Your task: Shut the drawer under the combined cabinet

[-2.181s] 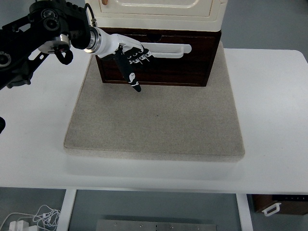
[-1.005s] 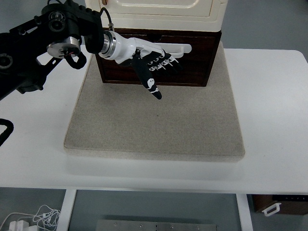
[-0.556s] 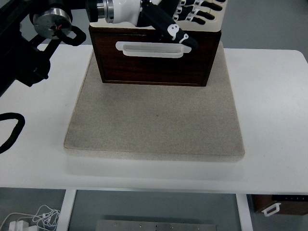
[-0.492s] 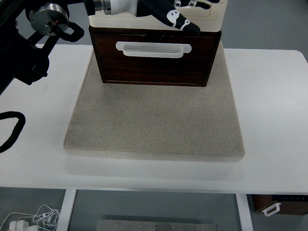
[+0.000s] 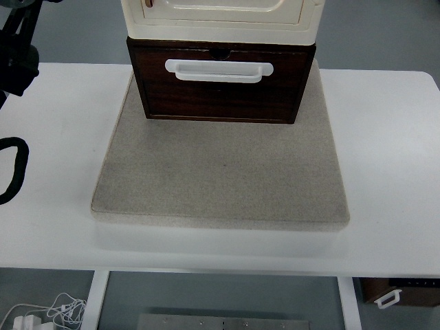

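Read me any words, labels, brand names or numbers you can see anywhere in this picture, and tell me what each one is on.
None readable: the dark wooden drawer, its white handle, the cream cabinet, the grey mat and the white table show no print.

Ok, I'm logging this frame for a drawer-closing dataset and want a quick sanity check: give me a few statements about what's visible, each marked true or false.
1. The dark wooden drawer sits under a cream cabinet. True.
2. A robot hand is gripping the white handle. False: no hand shows; only part of the left arm appears at the upper left edge.
3. The cabinet stands on a grey mat. True.
4. The mat lies on a black table. False: the table is white.
5. The handle is on the drawer's front face. True.
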